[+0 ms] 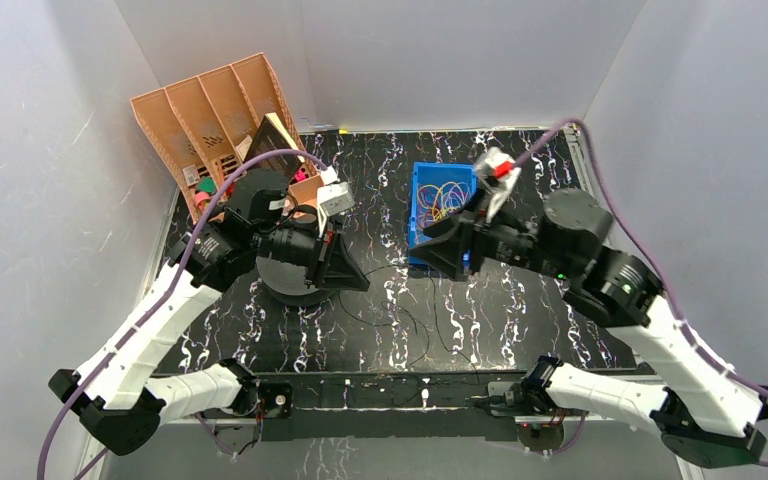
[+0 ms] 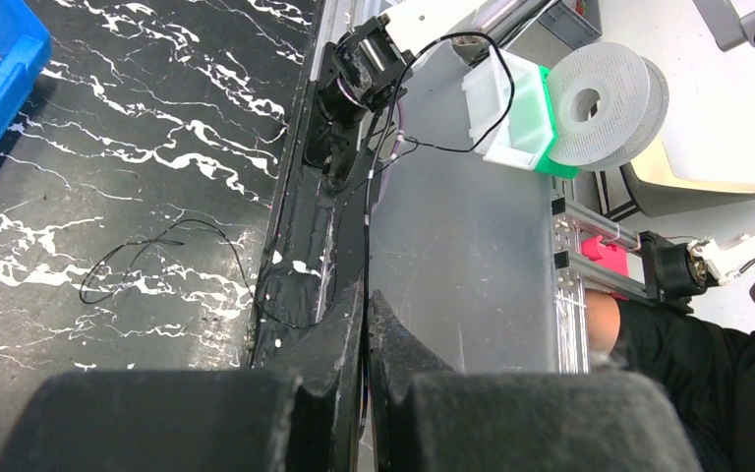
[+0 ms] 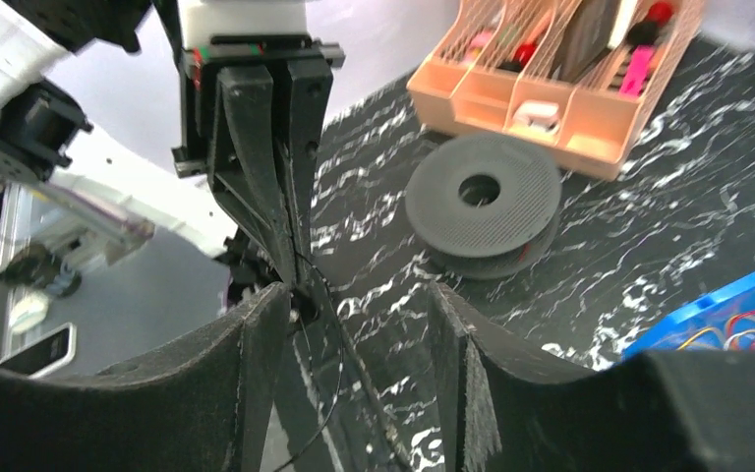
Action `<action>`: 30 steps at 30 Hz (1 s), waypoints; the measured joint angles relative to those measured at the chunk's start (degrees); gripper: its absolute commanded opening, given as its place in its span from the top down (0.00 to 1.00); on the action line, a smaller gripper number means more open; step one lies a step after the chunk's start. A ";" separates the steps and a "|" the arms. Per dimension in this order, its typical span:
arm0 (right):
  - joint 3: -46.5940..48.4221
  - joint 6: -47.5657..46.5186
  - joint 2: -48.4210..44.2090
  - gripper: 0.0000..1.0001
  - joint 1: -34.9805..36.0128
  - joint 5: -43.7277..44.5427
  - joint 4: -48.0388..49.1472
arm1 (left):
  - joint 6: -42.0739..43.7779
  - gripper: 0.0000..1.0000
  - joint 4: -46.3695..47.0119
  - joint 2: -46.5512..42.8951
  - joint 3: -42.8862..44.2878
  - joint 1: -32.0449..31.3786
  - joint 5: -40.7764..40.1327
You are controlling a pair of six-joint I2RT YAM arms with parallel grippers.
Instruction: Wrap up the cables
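Observation:
A thin black cable [image 1: 430, 320] lies in loose loops on the black marbled table [image 1: 520, 310], and the loops also show in the left wrist view [image 2: 157, 246]. My left gripper [image 1: 363, 283] is shut [image 2: 366, 300] on one strand of it. In the right wrist view that strand [image 3: 337, 364] hangs down from the tips of the left gripper [image 3: 290, 265]. My right gripper [image 3: 356, 290] faces it, open, with its jaws on either side of the strand and not touching it. Coloured cables [image 1: 442, 200] lie tangled in a blue bin [image 1: 415, 215].
A dark spool [image 1: 285, 285] lies flat under the left arm, also seen from the right wrist [image 3: 482, 197]. An orange divided organizer [image 1: 210, 115] stands at the back left. White walls enclose the table on three sides.

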 measured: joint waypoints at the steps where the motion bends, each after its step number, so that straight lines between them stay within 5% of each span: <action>1: 0.52 0.13 1.18 0.36 0.00 -0.96 -0.72 | 0.13 1.00 -0.15 0.02 -0.20 0.00 0.13; 13: 3.17 -1.25 15.34 0.37 0.00 -14.71 -9.86 | 0.44 1.00 -0.76 0.24 -2.80 0.00 1.60; 23: 3.17 -3.17 17.59 0.53 0.00 -24.74 -10.62 | 0.59 1.00 -0.76 0.31 -4.28 -0.59 1.92; 26: 3.17 -3.61 18.56 0.64 0.00 -26.12 -10.67 | 0.59 1.00 -0.76 0.33 -4.28 -0.74 1.92; 30: 3.17 -4.02 20.39 0.99 0.00 -27.23 -10.75 | 0.59 1.00 -0.76 0.57 -4.28 -0.81 1.90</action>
